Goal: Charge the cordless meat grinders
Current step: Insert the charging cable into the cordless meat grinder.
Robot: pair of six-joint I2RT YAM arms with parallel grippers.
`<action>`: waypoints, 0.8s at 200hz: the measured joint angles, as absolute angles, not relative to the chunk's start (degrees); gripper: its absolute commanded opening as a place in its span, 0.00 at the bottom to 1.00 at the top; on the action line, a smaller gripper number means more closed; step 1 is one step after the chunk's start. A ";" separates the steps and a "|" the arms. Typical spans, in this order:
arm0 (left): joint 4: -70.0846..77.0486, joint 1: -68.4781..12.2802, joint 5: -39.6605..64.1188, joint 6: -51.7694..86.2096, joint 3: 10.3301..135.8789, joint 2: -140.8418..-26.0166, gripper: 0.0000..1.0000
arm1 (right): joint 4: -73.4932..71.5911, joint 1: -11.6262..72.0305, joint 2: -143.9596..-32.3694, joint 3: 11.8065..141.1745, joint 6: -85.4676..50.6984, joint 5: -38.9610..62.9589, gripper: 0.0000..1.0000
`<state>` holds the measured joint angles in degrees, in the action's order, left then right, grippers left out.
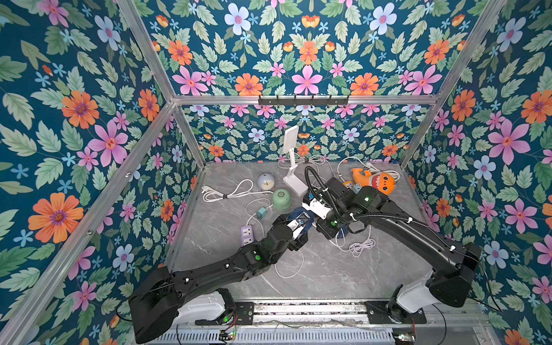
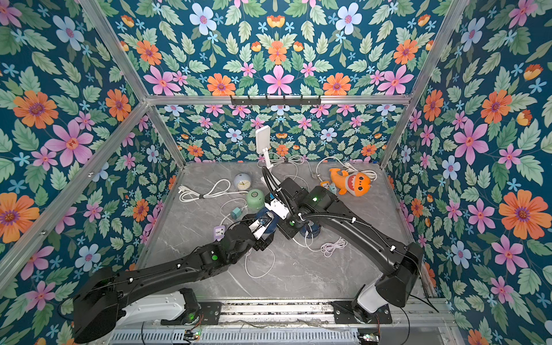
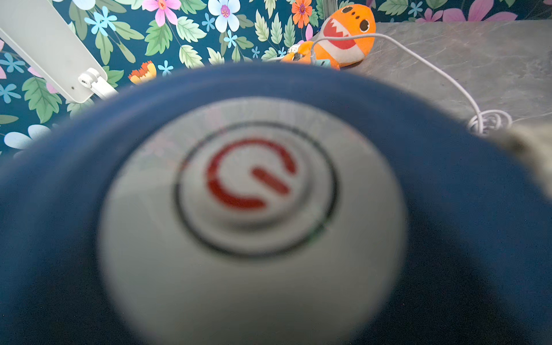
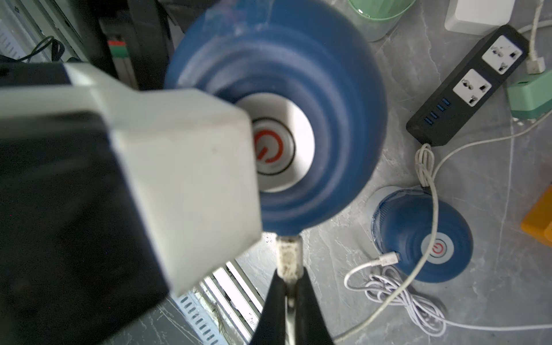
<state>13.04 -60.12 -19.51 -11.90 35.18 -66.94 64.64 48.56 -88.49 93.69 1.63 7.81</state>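
Observation:
A navy blue meat grinder (image 4: 328,89) is lifted and tilted, and my left gripper (image 1: 298,224) is shut on it; its white button (image 3: 254,185) fills the left wrist view. My right gripper (image 4: 287,277) is shut on a white charging plug (image 4: 288,254), whose tip touches this grinder's rim. A second navy grinder (image 4: 418,236) stands on the table under the right arm, with a white cable across it and a plug (image 4: 388,258) at its base. The pale green grinder (image 1: 281,198) stands behind, with a cable running to it.
A black power strip (image 4: 469,86) lies beside the grinders, and a lilac strip (image 1: 247,234) and a teal adapter (image 1: 262,212) lie left. A clock (image 1: 266,181), a white lamp (image 1: 294,167) and an orange plush (image 1: 375,179) stand at the back. Coiled white cable (image 1: 361,246) lies at the right.

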 measured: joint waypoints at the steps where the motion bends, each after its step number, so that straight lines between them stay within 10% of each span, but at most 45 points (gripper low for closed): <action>1: 13.02 -60.14 -19.53 -11.88 35.18 -66.96 0.57 | 64.73 48.56 -88.53 93.71 1.63 7.81 0.00; 160: 14.46 -63.42 -22.37 -8.69 34.87 -69.36 0.54 | 72.58 47.44 -91.77 98.59 3.38 8.78 0.00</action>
